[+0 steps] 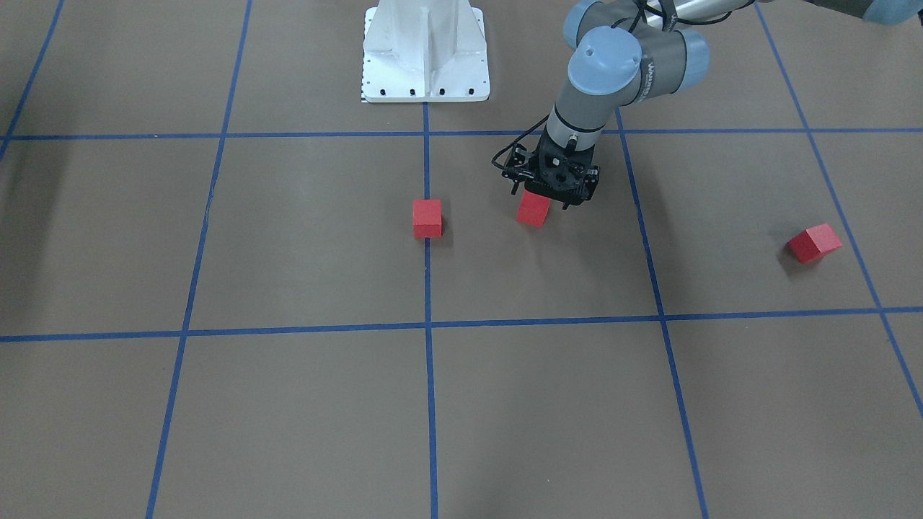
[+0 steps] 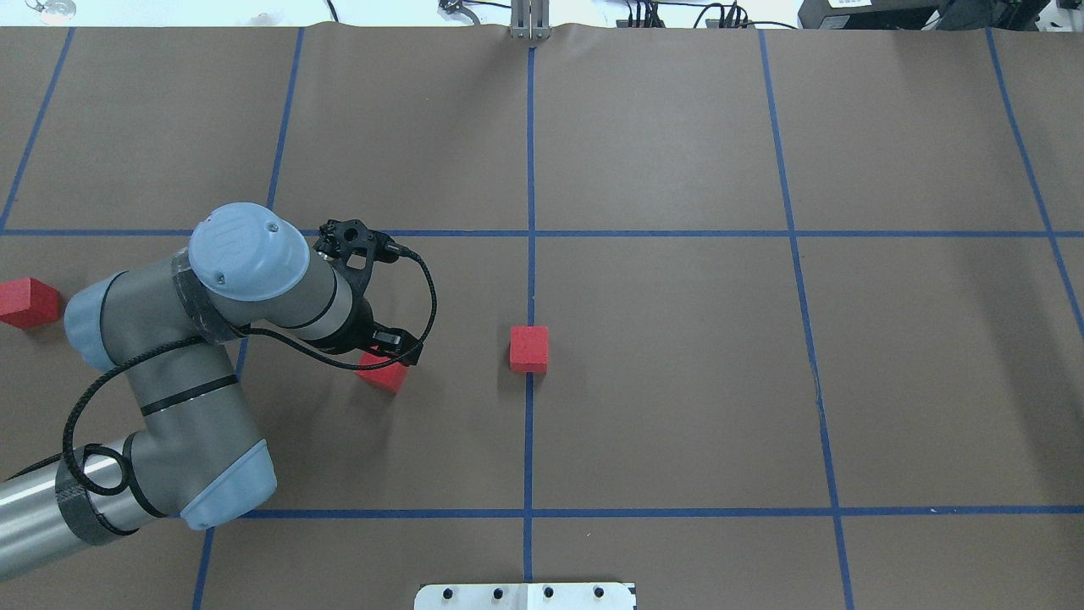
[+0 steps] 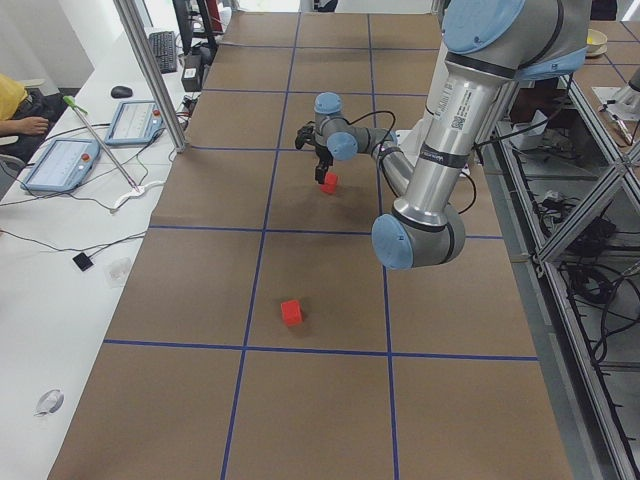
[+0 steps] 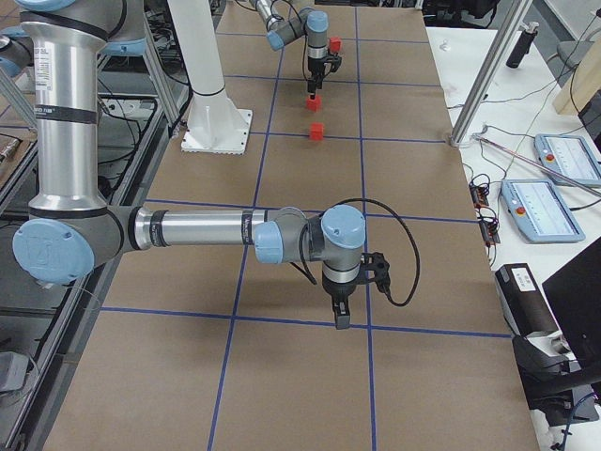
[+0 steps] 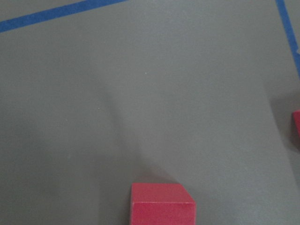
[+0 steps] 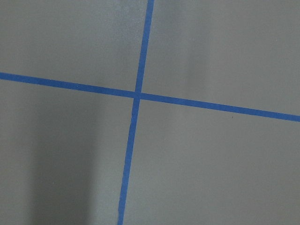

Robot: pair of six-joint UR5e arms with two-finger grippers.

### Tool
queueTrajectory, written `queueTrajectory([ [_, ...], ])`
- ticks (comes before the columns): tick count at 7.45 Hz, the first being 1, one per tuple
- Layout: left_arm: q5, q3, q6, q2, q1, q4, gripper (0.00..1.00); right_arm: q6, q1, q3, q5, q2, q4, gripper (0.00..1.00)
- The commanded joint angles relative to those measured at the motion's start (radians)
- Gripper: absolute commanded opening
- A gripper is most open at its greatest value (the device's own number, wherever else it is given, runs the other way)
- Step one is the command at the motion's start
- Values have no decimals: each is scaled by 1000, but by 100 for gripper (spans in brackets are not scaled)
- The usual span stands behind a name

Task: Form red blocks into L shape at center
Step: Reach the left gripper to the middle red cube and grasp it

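Three red blocks lie on the brown floor. One [image 2: 529, 349] sits on the center blue tape line [image 2: 529, 424], also in the front view [image 1: 427, 218]. A second [image 2: 383, 374] [image 1: 533, 209] rests on the floor under my left gripper [image 1: 546, 198], whose jaws are wide open just above it. The left wrist view shows this block [image 5: 161, 204] at its bottom edge. The third [image 2: 25, 302] [image 1: 815, 242] lies far out on my left. My right gripper [image 4: 340, 315] hovers over a tape crossing; I cannot tell its state.
The white robot base [image 1: 425, 50] stands at the table's near edge, behind the center line. Blue tape divides the brown surface into large squares. The left arm's elbow [image 2: 203, 440] hangs over the left squares. Operator desks [image 3: 70, 150] lie beyond the far edge.
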Motion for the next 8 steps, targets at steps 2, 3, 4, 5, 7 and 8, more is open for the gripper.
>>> queueTrajectory([
  [2, 16, 21, 2, -11, 38, 3, 99, 0, 0, 0, 0, 0, 0, 99],
  [3, 16, 33, 0, -19, 43, 3, 98, 0, 0, -3, 0, 0, 0, 99],
  [4, 14, 49, -3, -25, 43, 1, 94, 0, 0, -5, 0, 0, 0, 99],
  [5, 14, 70, -1, -36, 41, 1, 90, 0, -2, -5, 0, 0, 0, 99],
  [7, 9, 73, 0, -36, 41, 3, 83, 0, 0, -5, 0, 0, 0, 99],
  [8, 9, 73, 0, -36, 41, 3, 80, -1, -2, -5, 0, 0, 2, 99],
])
